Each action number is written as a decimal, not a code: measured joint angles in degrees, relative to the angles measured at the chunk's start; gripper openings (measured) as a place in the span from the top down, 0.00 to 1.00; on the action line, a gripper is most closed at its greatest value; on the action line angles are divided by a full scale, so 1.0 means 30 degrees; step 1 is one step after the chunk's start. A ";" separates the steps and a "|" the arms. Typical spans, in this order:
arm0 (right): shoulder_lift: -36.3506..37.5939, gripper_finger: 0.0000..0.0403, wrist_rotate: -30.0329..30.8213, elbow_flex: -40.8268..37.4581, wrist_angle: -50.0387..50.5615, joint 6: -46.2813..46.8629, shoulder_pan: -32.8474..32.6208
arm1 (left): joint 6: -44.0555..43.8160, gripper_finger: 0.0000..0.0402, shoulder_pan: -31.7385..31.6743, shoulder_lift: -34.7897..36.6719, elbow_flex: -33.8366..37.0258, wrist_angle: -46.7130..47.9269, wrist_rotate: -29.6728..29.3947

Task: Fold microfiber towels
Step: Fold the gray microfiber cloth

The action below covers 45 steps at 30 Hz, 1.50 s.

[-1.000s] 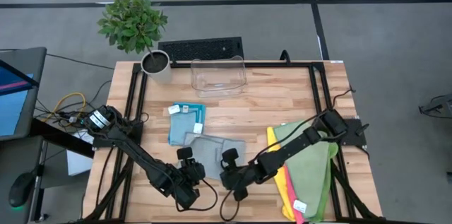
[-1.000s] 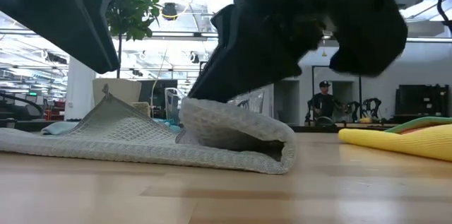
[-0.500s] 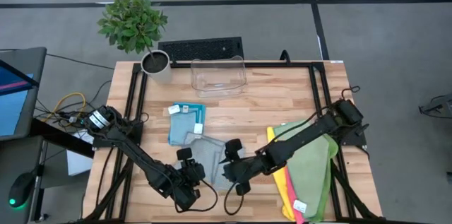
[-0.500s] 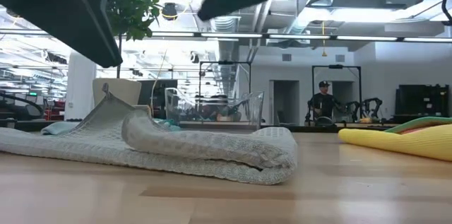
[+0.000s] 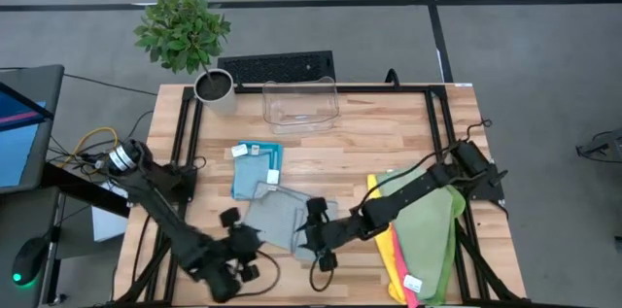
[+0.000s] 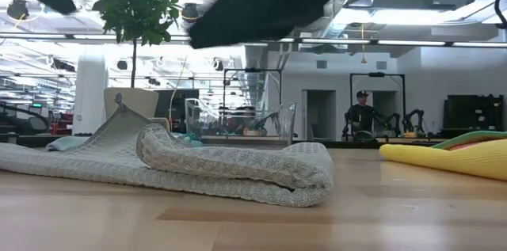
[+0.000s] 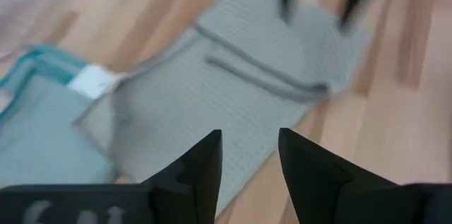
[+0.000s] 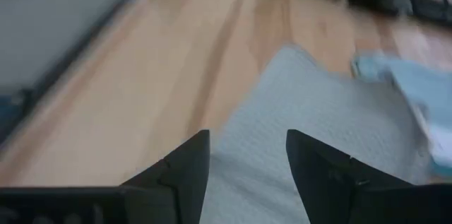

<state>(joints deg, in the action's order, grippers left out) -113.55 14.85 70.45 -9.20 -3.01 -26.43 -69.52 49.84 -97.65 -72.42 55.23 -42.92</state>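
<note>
A grey microfiber towel (image 5: 280,221) lies on the wooden table near its front edge, with its right part folded over onto the rest; the rounded fold (image 6: 313,176) shows in the low view. My left gripper (image 7: 248,160) hovers open at the towel's near left corner, with nothing between its fingers. My right gripper (image 8: 247,167) hovers open above the towel's right side (image 8: 318,125), touching nothing. Light blue towels (image 5: 258,167) lie flat just beyond the grey one. A stack of green, yellow and pink towels (image 5: 425,230) lies at the right.
A clear plastic bin (image 5: 300,104) stands at the table's far middle, with a potted plant (image 5: 216,89) at the far left corner. A dark keyboard (image 5: 275,65) lies behind the bin. Bare wood shows at the table's left side and near edge.
My right gripper has let go of the grey towel's folded-over part and risen; that part has dropped flat onto the layer below. My left gripper has drawn back toward the table's left near corner, risen and rolled.
</note>
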 joint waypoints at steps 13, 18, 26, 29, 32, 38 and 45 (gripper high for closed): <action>-0.2873 0.47 -0.0972 -0.0021 -0.2037 0.0021 0.0687 | -0.8719 0.67 0.2458 0.0375 0.2437 0.1006 -0.3157; -0.2668 0.47 -0.1011 -0.0017 -0.1126 0.0174 0.1110 | -0.8164 0.67 0.1911 0.0353 0.4825 -0.2689 -0.3071; -0.1009 0.47 -0.1498 0.0014 0.2187 -0.2027 0.1908 | -0.5509 0.67 0.0765 0.0345 0.6905 -0.6316 -0.1729; -0.1045 0.47 -0.3030 -0.0050 0.2720 -0.2611 0.2881 | -0.4747 0.67 0.0518 0.0345 0.7338 -0.7226 -0.1527; -0.1031 0.47 -0.4155 -0.0019 0.2568 -0.3039 0.3790 | -0.4297 0.67 0.0284 0.0345 0.7531 -0.7406 -0.1139; -0.1073 0.47 -0.6994 -0.0022 0.2202 -0.3184 0.4993 | -0.3903 0.67 0.0068 0.0345 0.7886 -0.7959 -0.0705; -0.2226 0.47 -0.7357 0.0054 0.1445 -0.3992 0.5207 | -0.4036 0.67 0.0082 0.0338 0.8510 -0.8387 -0.0697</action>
<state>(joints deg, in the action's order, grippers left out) -120.22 -7.22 70.61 -4.87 -14.98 -10.81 -81.63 50.09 -96.64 -46.89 30.07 -45.01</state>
